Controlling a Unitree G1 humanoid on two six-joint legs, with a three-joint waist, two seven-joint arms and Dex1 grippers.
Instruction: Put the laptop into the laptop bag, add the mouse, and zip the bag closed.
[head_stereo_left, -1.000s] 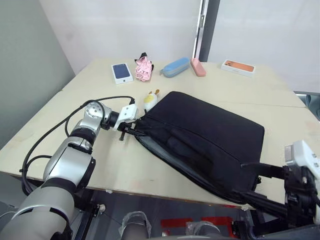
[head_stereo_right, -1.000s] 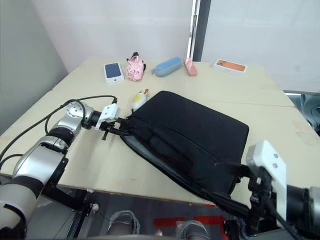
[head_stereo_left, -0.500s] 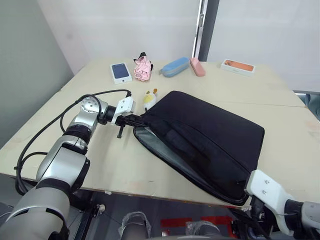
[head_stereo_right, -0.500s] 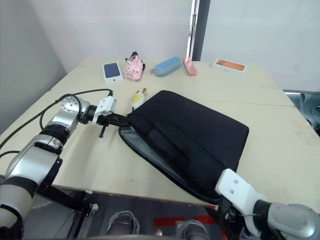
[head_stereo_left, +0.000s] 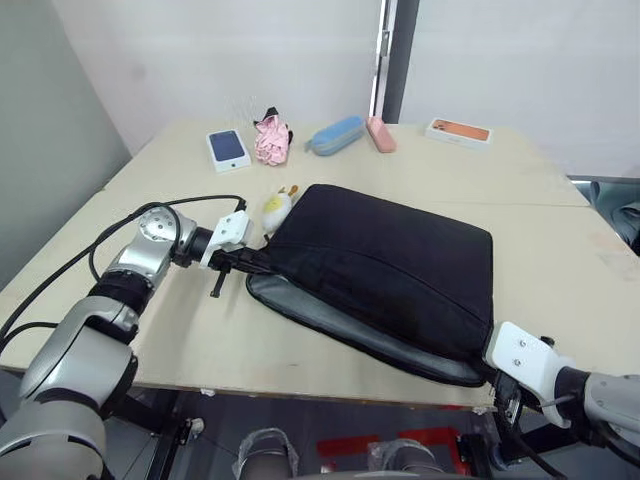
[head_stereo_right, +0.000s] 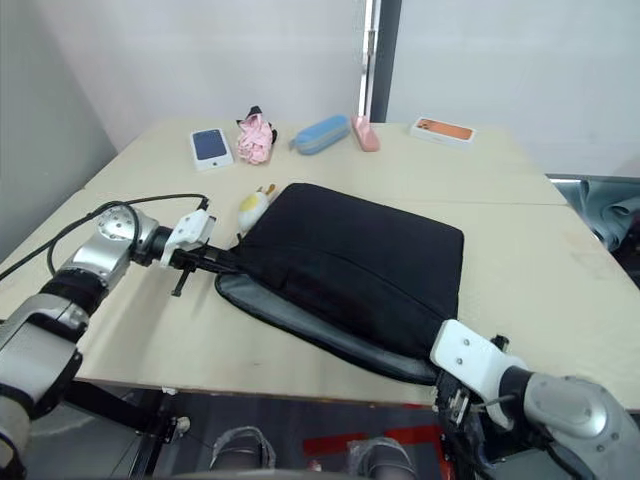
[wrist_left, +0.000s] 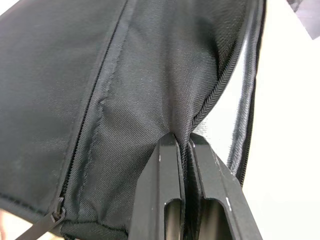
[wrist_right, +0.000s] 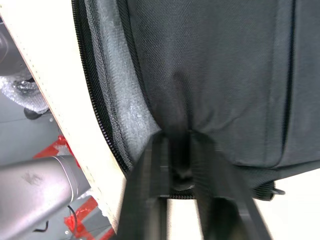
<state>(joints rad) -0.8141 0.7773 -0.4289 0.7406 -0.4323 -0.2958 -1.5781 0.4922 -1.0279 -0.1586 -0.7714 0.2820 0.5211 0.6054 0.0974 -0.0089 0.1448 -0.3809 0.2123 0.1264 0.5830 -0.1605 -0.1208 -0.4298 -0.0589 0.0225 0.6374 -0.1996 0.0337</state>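
On the table, both fingers pinch woven black laptop bag (head_stereo_left: 385, 262) fabric.

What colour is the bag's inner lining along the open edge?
Grey, against the black shell of the laptop bag; the lining shows best in the left eye view.

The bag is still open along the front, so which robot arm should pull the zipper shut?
Probably the right: its fingers pinch the laptop bag at its near corner, where the open zipper ends. The left gripper pinches the left corner, steadying it.

Silver arms, black cables, white wrists
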